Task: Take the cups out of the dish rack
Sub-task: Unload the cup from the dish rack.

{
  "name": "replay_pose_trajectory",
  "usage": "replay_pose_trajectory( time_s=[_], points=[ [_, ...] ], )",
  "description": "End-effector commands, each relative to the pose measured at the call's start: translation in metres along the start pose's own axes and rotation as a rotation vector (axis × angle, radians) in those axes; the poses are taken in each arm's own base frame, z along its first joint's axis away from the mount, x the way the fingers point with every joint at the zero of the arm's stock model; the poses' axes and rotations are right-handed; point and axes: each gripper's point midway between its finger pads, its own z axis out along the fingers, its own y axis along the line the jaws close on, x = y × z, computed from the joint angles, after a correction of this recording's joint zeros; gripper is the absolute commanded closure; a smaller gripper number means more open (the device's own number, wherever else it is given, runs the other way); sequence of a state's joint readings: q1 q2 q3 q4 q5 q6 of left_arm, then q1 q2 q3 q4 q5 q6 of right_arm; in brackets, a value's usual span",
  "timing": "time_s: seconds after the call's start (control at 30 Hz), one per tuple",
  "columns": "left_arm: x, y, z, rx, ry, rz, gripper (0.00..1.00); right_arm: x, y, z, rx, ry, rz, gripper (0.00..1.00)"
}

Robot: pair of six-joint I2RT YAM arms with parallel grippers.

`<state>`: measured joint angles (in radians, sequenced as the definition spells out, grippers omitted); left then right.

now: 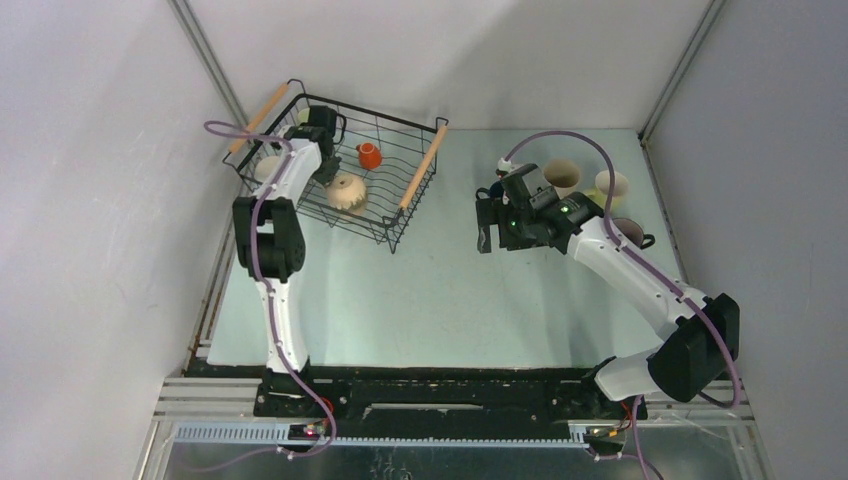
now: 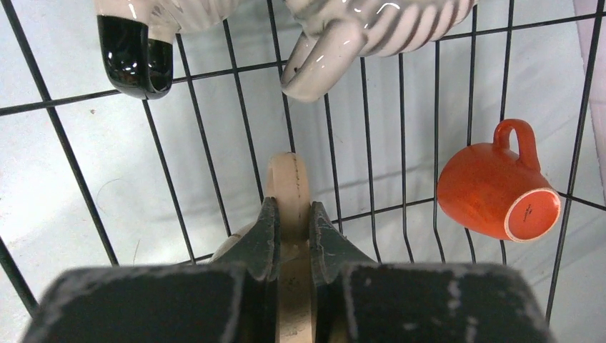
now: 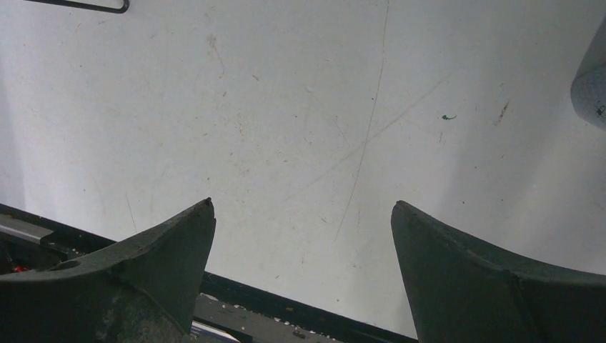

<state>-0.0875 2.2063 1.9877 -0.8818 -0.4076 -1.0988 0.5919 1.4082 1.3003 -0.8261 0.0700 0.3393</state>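
Since lifting needs a firm hold, the left gripper [image 2: 289,214] clenches a cream cup's handle [image 2: 289,179] inside the dish rack [image 1: 422,165]; the right gripper [image 3: 303,207] gapes empty.

The pale table [image 1: 420,290] is carrying the black wire dish rack [image 1: 422,166] at its far left corner. Three cups are standing upright near the far right corner: a cream cup [image 1: 562,177], a pale green cup [image 1: 611,187] just beside it, and a third cup [image 1: 632,232], partly hidden, nearer.

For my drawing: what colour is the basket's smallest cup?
Orange cup, clearest in left wrist view.
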Motion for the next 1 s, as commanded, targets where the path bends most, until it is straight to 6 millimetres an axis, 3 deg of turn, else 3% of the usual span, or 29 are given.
replay_pose_trajectory(
  time_s=[0.0, 0.23, 0.5, 0.8, 0.97],
  points=[
    [0.001, 0.004, -0.014, 0.000, 0.007, -0.028, 0.99, -0.005, 0.004, -0.006, -0.010, -0.034, -0.005, 0.00],
    [0.000, 0.000, -0.007, -0.008, 0.016, -0.033, 0.73, -0.006, 0.004, -0.003, -0.009, -0.037, -0.015, 0.00],
    [0.001, -0.004, -0.001, -0.014, 0.024, -0.023, 0.64, -0.006, 0.004, -0.001, -0.008, -0.032, -0.013, 0.00],
    [0.011, -0.006, 0.007, -0.015, 0.059, -0.029, 0.66, -0.006, 0.004, -0.001, -0.009, -0.031, -0.014, 0.00],
    [0.010, -0.011, 0.003, 0.008, 0.067, -0.030, 0.84, -0.007, 0.005, -0.003, -0.011, -0.038, -0.012, 0.00]
  ],
)
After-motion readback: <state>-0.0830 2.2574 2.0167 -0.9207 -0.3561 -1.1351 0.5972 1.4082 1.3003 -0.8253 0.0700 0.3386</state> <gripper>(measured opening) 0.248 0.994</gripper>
